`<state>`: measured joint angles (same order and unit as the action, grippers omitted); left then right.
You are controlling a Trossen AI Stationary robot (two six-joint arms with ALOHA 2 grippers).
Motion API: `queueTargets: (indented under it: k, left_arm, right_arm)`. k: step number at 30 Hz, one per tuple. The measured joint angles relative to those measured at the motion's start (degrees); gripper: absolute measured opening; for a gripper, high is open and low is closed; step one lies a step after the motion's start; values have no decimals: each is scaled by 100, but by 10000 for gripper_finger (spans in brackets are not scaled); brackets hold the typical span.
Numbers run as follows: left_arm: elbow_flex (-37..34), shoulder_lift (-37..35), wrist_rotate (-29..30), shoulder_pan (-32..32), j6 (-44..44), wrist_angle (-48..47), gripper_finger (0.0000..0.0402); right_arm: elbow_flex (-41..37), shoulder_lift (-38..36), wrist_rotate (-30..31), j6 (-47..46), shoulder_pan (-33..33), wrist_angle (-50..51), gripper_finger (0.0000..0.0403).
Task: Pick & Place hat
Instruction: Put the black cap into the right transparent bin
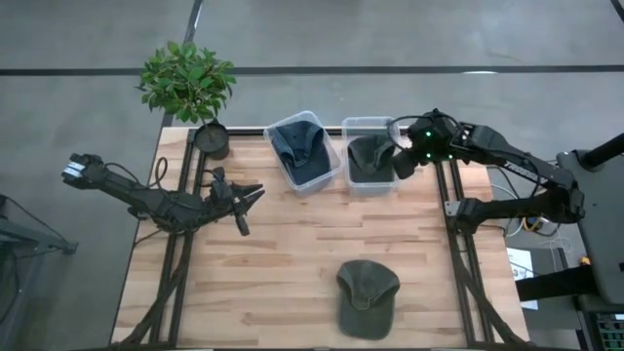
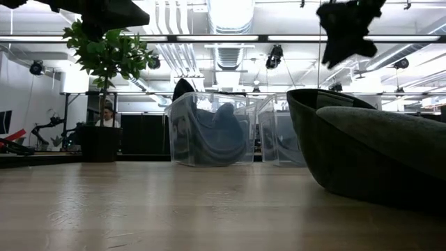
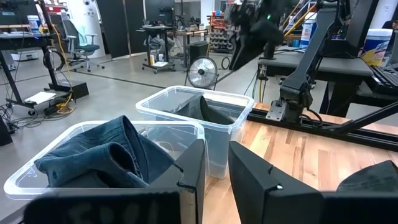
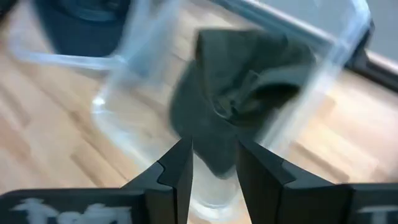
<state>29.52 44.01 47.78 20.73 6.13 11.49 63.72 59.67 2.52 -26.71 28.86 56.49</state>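
One olive-green hat [image 1: 368, 297] lies crown up on the near part of the table and fills the right of the low view [image 2: 376, 153]. A second olive hat [image 1: 369, 156] [image 4: 249, 93] lies crumpled in the right clear bin [image 1: 369, 122]. A blue hat [image 1: 300, 146] [image 3: 106, 152] sits in the left clear bin [image 1: 336, 174]. My right gripper [image 1: 402, 161] [image 4: 214, 163] hovers open above the right bin's right side, pointing down at the hat without touching it. My left gripper [image 1: 253, 211] [image 3: 216, 162] is open above the table's left part, facing the bins.
A potted plant [image 1: 187, 83] [image 2: 101, 90] stands at the table's far left corner beside the bins. The two bins sit side by side along the far edge. Bare wood [image 1: 283, 253] stretches between the bins and the near hat.
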Motion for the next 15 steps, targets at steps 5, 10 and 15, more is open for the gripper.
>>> queueTargets:
  k: [5, 10, 15]
  left_arm:
    - [0, 0, -56, 0, 2, 0, 64]
    - [0, 0, -56, 0, 7, 0, 64]
    - [0, 0, -56, 0, 13, -2, 64]
  right_arm:
    - [435, 7, 28, 503, -662, -27, 95]
    - [602, 45, 24, 742, -1712, -18, 65]
    - [549, 45, 42, 42, -2909, -10, 33]
